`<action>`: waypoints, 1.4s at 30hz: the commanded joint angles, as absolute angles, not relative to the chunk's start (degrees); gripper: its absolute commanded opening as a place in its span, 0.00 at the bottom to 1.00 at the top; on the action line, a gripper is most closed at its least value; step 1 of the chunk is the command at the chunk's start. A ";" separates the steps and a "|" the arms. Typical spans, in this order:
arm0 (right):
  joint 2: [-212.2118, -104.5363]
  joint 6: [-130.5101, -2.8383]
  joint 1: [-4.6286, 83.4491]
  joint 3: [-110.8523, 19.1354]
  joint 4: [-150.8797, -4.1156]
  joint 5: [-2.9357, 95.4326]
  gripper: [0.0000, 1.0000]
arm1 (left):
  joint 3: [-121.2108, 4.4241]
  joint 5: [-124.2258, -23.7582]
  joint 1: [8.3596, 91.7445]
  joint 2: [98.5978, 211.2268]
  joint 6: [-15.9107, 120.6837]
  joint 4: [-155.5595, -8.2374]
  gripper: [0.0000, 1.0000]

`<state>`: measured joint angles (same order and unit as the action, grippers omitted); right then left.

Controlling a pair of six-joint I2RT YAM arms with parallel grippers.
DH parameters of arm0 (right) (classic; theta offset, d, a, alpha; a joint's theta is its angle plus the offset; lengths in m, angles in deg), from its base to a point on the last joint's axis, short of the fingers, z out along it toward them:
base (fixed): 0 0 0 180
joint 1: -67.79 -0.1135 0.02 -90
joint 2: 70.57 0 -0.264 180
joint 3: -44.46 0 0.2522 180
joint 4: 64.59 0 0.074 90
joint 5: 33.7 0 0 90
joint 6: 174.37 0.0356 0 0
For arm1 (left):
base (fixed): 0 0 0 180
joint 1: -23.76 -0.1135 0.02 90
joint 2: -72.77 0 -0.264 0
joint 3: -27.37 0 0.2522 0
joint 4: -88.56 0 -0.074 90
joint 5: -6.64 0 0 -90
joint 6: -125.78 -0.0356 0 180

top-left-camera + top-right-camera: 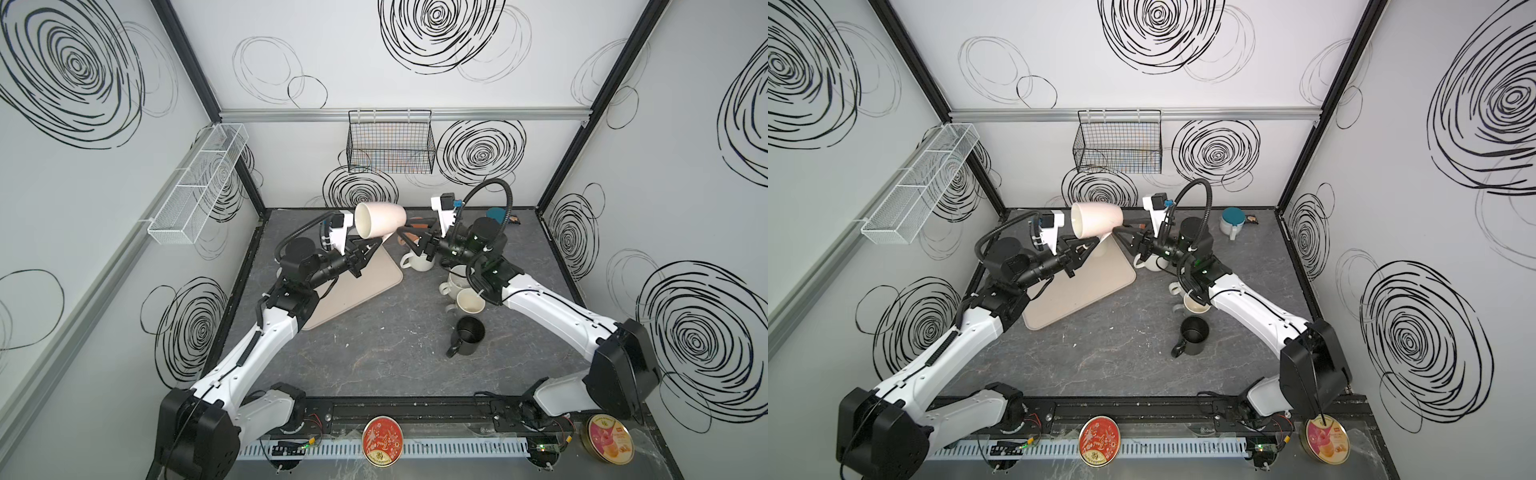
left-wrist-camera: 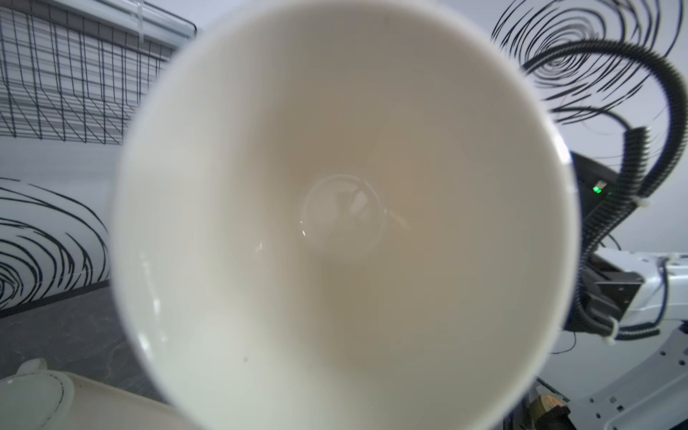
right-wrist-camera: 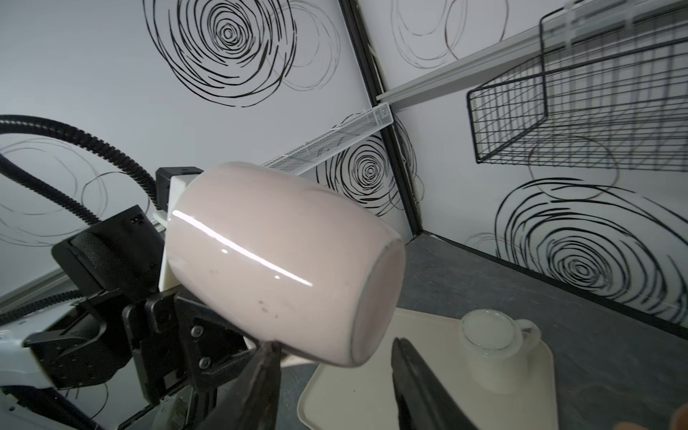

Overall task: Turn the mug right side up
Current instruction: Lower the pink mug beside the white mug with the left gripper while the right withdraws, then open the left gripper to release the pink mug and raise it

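The pink mug [image 1: 384, 220] is suspended above the desk [image 1: 374, 353], over the far end of the beige tray [image 1: 361, 291]. It lies on its side, neither upright nor inverted. Its mouth faces the left wrist camera and fills that view; its base faces the right arm. The left gripper [image 1: 374, 246] supports the mug from below, with its fingers closed on the mug's handle. The exact contact point is hidden by the mug body. The right gripper [image 3: 335, 346] is positioned just beside the mug's base. Its fingers [image 3: 420, 387] are spread apart, one on each side of the base rim, and grip nothing. A cream mug [image 3: 491, 346] stands upside down on the tray. A black mug [image 1: 469, 334] stands upright on the desk near the right arm.
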<state>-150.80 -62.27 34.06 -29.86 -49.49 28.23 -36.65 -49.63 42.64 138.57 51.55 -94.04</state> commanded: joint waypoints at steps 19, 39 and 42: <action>-137.63 -65.55 47.39 -18.88 -62.45 40.16 0.53 | -69.25 -68.63 55.09 174.23 21.43 -52.59 0.00; -140.11 -66.61 49.16 -19.01 -63.03 39.62 0.53 | -83.39 -77.08 59.66 190.07 17.08 -41.82 0.00; -140.23 -66.54 49.25 -18.98 -63.05 39.54 0.53 | -83.69 -77.71 59.97 190.87 17.02 -42.25 0.00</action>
